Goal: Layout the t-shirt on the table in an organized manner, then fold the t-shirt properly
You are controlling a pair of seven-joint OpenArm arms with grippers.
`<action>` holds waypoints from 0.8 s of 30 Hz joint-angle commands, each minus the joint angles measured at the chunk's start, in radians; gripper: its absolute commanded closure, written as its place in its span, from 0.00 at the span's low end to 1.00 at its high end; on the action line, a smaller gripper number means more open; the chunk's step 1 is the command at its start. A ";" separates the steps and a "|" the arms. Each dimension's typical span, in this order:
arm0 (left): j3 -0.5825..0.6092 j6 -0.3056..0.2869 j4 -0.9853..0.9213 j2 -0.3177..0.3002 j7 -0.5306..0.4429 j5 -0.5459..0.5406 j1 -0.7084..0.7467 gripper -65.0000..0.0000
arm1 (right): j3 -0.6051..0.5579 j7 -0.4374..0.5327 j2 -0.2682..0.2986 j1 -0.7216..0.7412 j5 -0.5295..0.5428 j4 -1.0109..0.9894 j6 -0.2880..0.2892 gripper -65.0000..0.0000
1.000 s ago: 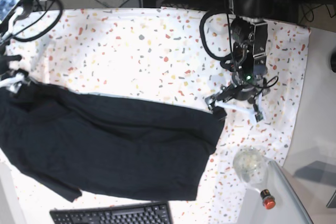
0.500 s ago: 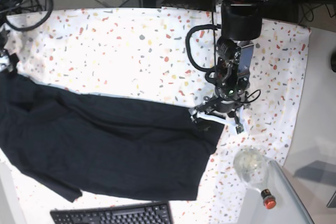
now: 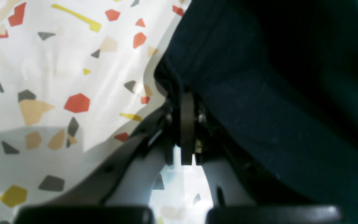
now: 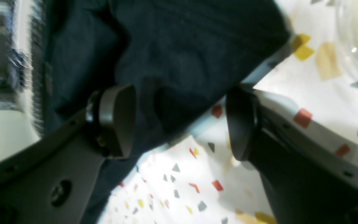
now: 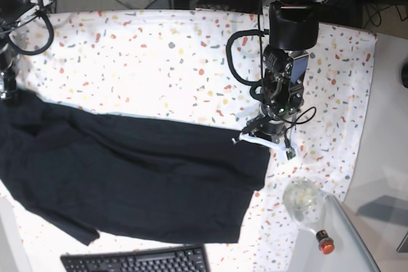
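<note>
Across the table [image 5: 159, 49], a white cloth speckled with red, orange, yellow and grey flecks, the t-shirt [image 5: 140, 176] lies spread as a wide, soft black sheet, matte and lightly creased, reaching from the base view's left edge to the middle right. Its lower left corner tapers to a point near a black keyboard [image 5: 137, 261]. A clear glass jar [image 5: 305, 200] with a rounded body stands just off the shirt's right edge.

Left gripper [image 5: 264, 139]: jaws pressed together on the shirt's upper right corner; in the wrist view its dark pads [image 3: 187, 124] meet flat with a bunched fold of cloth between them.

Right gripper [image 4: 179, 121]: jaws wide apart, rounded dark pads well separated, black cloth and speckled table seen between them, holding nothing. Contact with the shirt cannot be told.
</note>
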 commanded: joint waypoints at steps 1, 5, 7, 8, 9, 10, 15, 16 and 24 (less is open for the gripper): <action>0.000 -0.004 0.016 0.000 -0.012 0.002 -0.016 1.00 | -0.020 0.002 0.040 0.023 -0.038 -0.033 -0.062 0.35; 0.008 -0.004 0.043 -0.018 -0.010 0.002 0.004 1.00 | -0.067 0.095 0.083 0.040 -0.032 -0.121 -0.065 0.49; 0.000 -0.004 0.076 -0.021 0.008 0.005 0.025 1.00 | -0.099 0.129 0.101 0.047 -0.035 -0.133 -0.065 0.72; 0.000 -0.004 0.094 -0.025 0.030 0.008 0.035 1.00 | -0.118 0.128 0.109 0.049 -0.035 -0.133 -0.065 0.85; 0.000 -0.004 0.112 -0.035 0.049 0.005 0.038 1.00 | -0.135 0.126 0.115 0.050 -0.035 -0.132 -0.065 0.95; 0.000 -0.004 0.132 -0.045 0.069 0.002 0.041 1.00 | -0.158 0.126 0.117 0.052 -0.035 -0.130 -0.065 1.00; -0.003 -0.002 0.274 -0.051 0.134 0.008 0.124 1.00 | -0.282 0.111 0.117 0.049 -0.037 -0.041 -0.086 1.00; -0.003 -0.002 0.317 -0.061 0.138 0.008 0.151 1.00 | -0.310 0.086 0.118 0.047 -0.037 -0.012 -0.109 1.00; -0.003 0.104 0.605 -0.100 0.154 0.002 0.361 1.00 | -0.451 -0.081 0.184 0.053 -0.031 0.229 -0.246 1.00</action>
